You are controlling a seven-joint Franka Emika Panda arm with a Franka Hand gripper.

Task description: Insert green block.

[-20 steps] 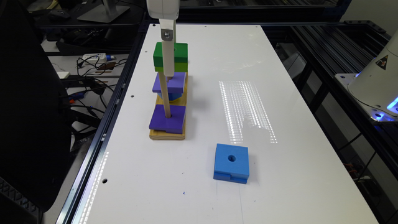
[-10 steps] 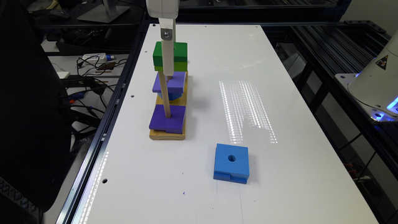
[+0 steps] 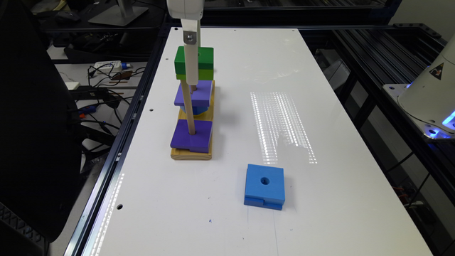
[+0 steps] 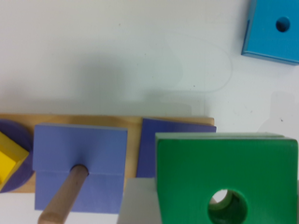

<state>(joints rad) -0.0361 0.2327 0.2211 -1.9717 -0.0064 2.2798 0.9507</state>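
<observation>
While the arm hung over the wooden base (image 3: 192,153), we saw the green block (image 3: 202,58) raised well above it, dark green over a lime lower layer, with its round hole showing in the wrist view (image 4: 227,205). The white hand (image 3: 192,76) ran down the near face of that block in the exterior view; we could not tell how wide it stood, though the block hung in the air against it and rested on nothing else we could see. On the base, the nearest wooden peg (image 3: 187,106) rose through a purple square block (image 3: 192,137), its top reaching up to the underside of the green block. Behind that peg on the base sat a second purple square (image 3: 193,93) on something blue. In the wrist view a yellow piece (image 4: 9,156) lay over a round purple one at the far end of the base. Well apart from the base, on the white desk (image 3: 320,195) toward the exterior view's right, lay a blue square block (image 3: 265,186) with a hole.
</observation>
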